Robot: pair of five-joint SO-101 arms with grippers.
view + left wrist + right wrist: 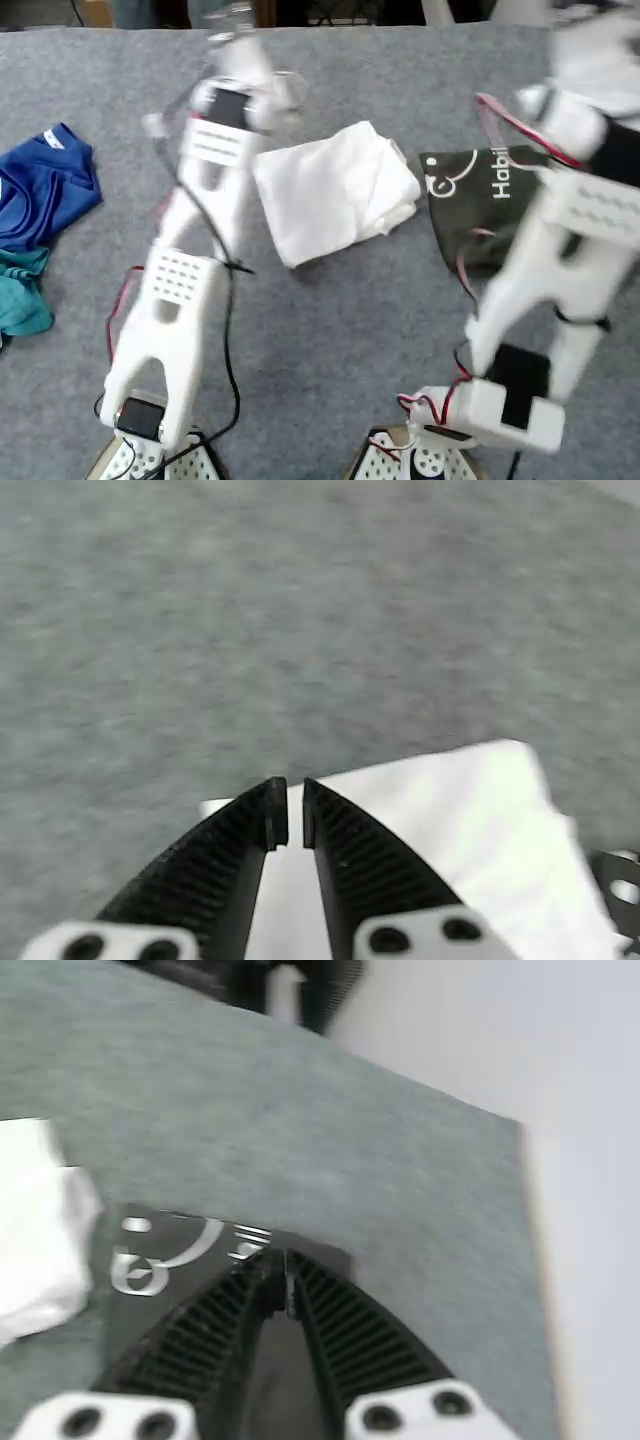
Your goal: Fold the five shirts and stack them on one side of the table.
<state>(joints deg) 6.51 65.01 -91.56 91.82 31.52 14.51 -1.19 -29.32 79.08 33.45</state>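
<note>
Four shirts counted on the tabletop (340,340): one white, one black, one blue, one teal.

- The white shirt (335,190) lies folded at centre. It is near square, with no clear long axis, and its right corner is turned farther.
- The black shirt (480,205) lies just right of it, partly under the right arm.
- The blue shirt (45,185) lies crumpled at the left edge, collar far.
- The teal shirt (20,295) touches its near side.

The left claw (287,815) is closed to a slit over the white shirt and grips nothing visible. The right claw (278,1285) is closed over the black shirt; any grip cannot be told.
</note>
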